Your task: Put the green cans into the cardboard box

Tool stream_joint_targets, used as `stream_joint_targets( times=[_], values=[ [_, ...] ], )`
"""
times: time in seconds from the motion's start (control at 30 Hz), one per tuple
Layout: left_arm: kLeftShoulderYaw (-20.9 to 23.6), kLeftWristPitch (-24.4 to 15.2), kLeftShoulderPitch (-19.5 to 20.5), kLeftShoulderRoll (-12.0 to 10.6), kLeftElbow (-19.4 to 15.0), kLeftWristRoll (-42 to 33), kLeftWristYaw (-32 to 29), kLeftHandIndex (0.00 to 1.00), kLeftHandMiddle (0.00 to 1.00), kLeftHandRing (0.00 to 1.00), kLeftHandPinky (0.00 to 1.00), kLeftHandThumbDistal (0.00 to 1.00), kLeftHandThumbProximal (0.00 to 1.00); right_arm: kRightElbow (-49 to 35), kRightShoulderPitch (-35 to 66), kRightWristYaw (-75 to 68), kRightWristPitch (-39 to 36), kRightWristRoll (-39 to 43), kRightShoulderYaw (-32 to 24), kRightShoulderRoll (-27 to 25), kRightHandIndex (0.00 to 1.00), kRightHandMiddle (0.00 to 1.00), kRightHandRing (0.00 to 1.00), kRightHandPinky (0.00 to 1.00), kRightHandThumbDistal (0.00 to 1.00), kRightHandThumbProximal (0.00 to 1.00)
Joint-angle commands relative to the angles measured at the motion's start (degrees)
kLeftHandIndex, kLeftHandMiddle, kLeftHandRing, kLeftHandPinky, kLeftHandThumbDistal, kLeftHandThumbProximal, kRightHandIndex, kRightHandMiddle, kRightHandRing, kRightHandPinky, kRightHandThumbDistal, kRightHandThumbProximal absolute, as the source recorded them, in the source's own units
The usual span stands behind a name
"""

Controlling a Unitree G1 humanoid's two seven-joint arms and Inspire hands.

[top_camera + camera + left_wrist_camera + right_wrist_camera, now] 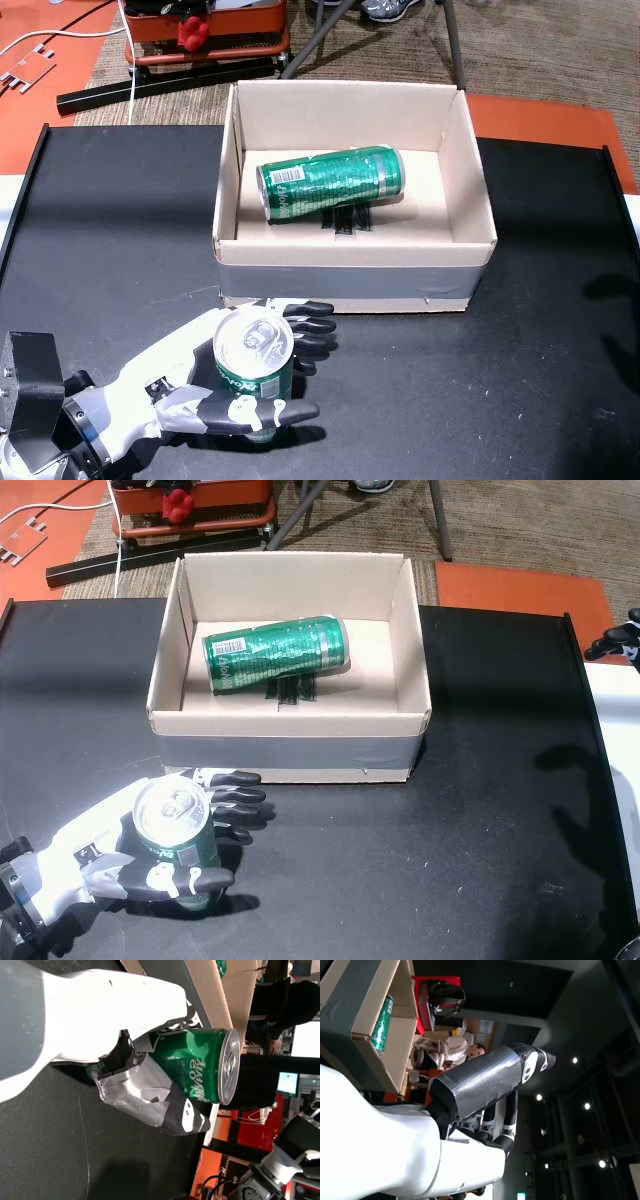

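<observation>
Open around an upright green can (254,373), the left hand (215,385) sits just short of the box (350,270) wall; right hand (485,1095) seems open, holding nothing.

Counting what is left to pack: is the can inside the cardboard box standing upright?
No, in both head views the green can in the box lies on its side on the floor of the cardboard box.

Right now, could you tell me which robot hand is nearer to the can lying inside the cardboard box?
Left. The left robot hand is before the box, open around another can; the right robot hand sits off the table's far right edge.
</observation>
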Motion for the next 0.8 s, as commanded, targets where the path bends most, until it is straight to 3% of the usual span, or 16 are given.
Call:
stream_joint_targets(
  times=[0.0,0.07,0.13,0.27,0.33,0.4,0.53,0.63,0.77],
  values=[
    [-0.7,0.5,0.9,0.0,0.7,1.4,0.3,0.8,0.85,0.87,0.87,0.85,0.22,-0.6,0.6,-0.3,-0.3,0.3,-0.2,-0.1,0.42,0.43,0.47,0.53,0.93,0.51],
    [-1.1,0.4,0.9,-0.1,0.8,2.2,0.8,0.8,0.85,0.87,0.86,0.83,0.2,-0.7,0.7,-0.6,-0.4,0.2,-0.1,-0.1,0.42,0.43,0.47,0.53,0.94,0.52],
    [-1.9,0.4,1.0,0.0,0.9,3.3,1.6,0.81,0.86,0.86,0.86,0.78,0.09,-0.8,0.8,-0.7,-0.5,0.1,0.0,-0.1,0.42,0.43,0.47,0.53,0.95,0.52],
    [-2.1,0.3,1.1,-0.4,1.2,4.0,2.9,0.78,0.8,0.8,0.79,0.81,0.18,-1.1,1.0,-1.0,-0.6,0.0,0.1,-0.1,0.42,0.43,0.47,0.53,0.97,0.52],
    [-1.4,0.3,1.2,-0.8,1.2,3.4,3.3,0.76,0.7,0.69,0.68,0.73,0.12,-1.5,1.2,-1.3,-0.5,0.0,0.3,0.0,0.41,0.42,0.47,0.53,0.96,0.52],
    [-0.4,1.4,1.2,-1.3,1.3,2.5,3.8,0.68,0.61,0.59,0.56,0.67,0.01,-1.7,1.3,-1.3,-0.3,0.1,0.4,0.1,0.42,0.42,0.47,0.53,0.95,0.51],
    [1.4,3.9,1.4,-2.2,1.3,1.2,5.1,0.42,0.41,0.43,0.39,0.53,0.0,-1.4,1.0,-0.6,-0.2,0.6,0.3,0.2,0.42,0.43,0.47,0.53,0.92,0.5],
    [2.0,4.4,1.6,-2.5,1.0,0.9,6.2,0.34,0.4,0.45,0.43,0.33,0.0,-1.2,1.0,-0.6,0.0,0.7,0.2,0.2,0.42,0.43,0.47,0.53,0.94,0.5],
    [2.5,4.7,1.5,-2.8,0.9,0.5,6.5,0.47,0.53,0.56,0.54,0.25,0.0,-0.9,0.9,-0.7,0.2,0.6,0.1,0.1,0.42,0.43,0.47,0.53,0.95,0.5]
  ],
)
